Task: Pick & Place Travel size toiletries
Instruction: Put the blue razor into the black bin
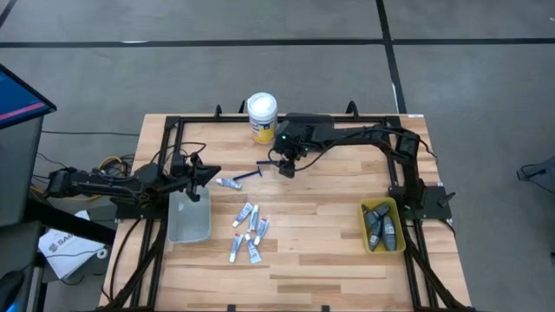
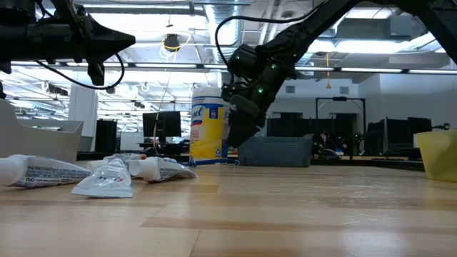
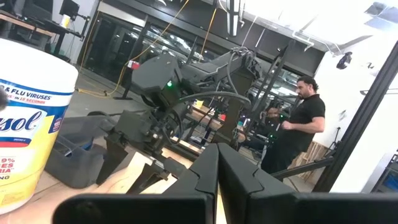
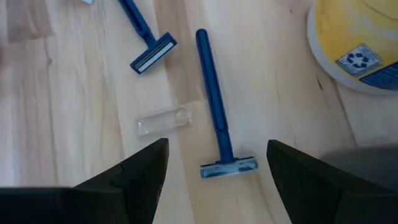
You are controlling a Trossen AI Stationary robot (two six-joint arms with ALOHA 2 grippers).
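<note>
The right gripper (image 1: 287, 166) hangs with its jaws spread wide and empty, pointed down over the back-centre of the wooden table (image 1: 329, 260). Seen from its wrist, a dark-blue razor (image 4: 216, 106) lies on the boards with its head between the two dark fingers (image 4: 140, 171), touching neither. A second razor (image 4: 145, 38) lies just beside the first, and a small clear razor cap (image 4: 163, 121) rests between the two heads.

In the overhead view, a yellow wipes jar (image 1: 262, 116) with a white lid stands near the gripper at the table's back edge, beside a dark tray (image 1: 305, 123). The left gripper (image 1: 211, 172) hovers over the table's left side with its jaws pressed together on nothing, above a clear tray (image 1: 189, 218). One white-and-blue tube (image 1: 229, 183) lies alone just beside that gripper's tip.

A loose cluster of tubes (image 1: 250, 232) with red ends lies near the table's middle, well apart from the razors. Dark grey pods (image 1: 381, 227) fill a yellow tray (image 1: 365, 227) at the right edge. A person in a black shirt (image 3: 303, 118) stands in the room beyond the table.
</note>
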